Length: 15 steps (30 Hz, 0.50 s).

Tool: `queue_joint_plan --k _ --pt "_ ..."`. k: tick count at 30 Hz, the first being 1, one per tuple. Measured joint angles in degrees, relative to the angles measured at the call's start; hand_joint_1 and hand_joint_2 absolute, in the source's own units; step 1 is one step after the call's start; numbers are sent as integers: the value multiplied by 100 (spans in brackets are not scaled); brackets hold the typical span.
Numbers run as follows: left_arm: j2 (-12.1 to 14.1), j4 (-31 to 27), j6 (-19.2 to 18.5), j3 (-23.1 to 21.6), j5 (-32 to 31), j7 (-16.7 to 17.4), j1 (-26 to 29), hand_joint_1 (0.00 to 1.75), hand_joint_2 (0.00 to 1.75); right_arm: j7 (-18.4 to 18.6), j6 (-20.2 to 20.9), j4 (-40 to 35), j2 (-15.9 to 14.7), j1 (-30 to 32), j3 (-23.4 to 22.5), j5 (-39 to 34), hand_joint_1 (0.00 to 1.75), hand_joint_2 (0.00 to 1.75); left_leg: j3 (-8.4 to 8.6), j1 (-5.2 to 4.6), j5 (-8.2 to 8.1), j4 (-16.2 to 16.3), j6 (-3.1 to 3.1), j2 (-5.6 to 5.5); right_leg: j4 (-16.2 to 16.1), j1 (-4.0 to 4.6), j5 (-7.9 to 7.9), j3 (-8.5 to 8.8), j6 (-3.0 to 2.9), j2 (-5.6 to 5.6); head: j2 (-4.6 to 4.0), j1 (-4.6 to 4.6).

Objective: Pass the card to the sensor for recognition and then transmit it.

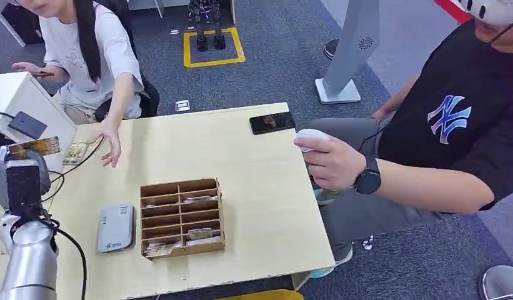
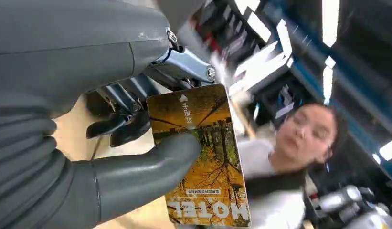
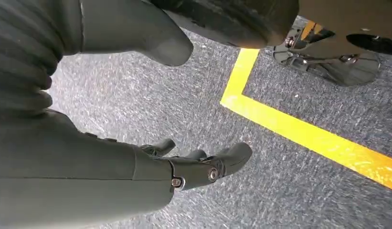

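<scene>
My left hand [image 1: 19, 178] is raised at the table's left edge and pinches a hotel card [image 1: 34, 147] with an autumn-tree picture. In the left wrist view the thumb [image 2: 151, 164] presses on the card [image 2: 203, 157] against the darker fingers [image 2: 122, 121]. A grey card sensor [image 1: 115, 227] lies flat on the table, to the right of and below that hand. My right hand [image 3: 184, 167] hangs over grey carpet with fingers apart and holds nothing.
A wooden slotted card box [image 1: 181, 217] stands beside the sensor. A person at the far left holds an open hand [image 1: 108, 140] over the wooden table [image 1: 266, 206]. Another person on the right holds a white object [image 1: 311, 136]. A black phone [image 1: 272, 122] lies at the far edge.
</scene>
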Motion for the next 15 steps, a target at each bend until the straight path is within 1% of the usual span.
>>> queue_joint_plan --k 1,2,3,4,5,6,7,10,15 --pt "22 153 380 -4 -407 -22 -70 175 175 0 9 0 0 -7 0 59 0 175 0 0 0 0 0 2 0 0 0 -1 0 3 0 0" --pt "46 323 672 -9 -1008 -7 -145 175 175 0 18 0 0 -11 0 101 0 175 -1 0 0 0 0 1 0 0 0 -1 0 2 0 2" --pt "66 402 790 9 -1592 -9 -175 175 175 0 18 0 0 -16 2 129 0 175 -2 0 0 0 0 1 0 0 0 -1 0 2 0 0" --pt "64 439 846 83 -2250 -24 -199 175 175 0 18 0 0 -18 2 147 0 175 -3 0 0 0 0 1 0 0 0 -1 0 2 0 2" --pt "44 454 868 177 -2759 -33 -215 175 175 0 18 0 0 -23 0 138 0 175 -3 0 0 0 0 1 0 0 0 -1 0 2 0 4" --pt "18 474 877 320 -3261 -46 -218 175 175 0 20 0 0 -28 0 125 0 175 -3 -1 -1 0 0 4 0 -1 0 -2 0 5 0 0" --pt "-15 480 879 460 -3551 -99 -217 175 175 0 31 0 0 -28 0 127 0 175 -2 -1 -1 0 0 8 0 -1 0 -4 0 9 0 0" --pt "-120 482 881 781 -3892 -230 -218 175 175 33 53 2 0 -29 2 129 0 175 -3 -1 -1 0 0 8 0 -1 0 -6 0 9 0 0" --pt "-229 482 881 1112 -4147 -239 -213 175 175 44 51 11 0 -32 2 131 0 175 -4 0 -1 0 0 7 0 0 0 -7 0 8 0 0"
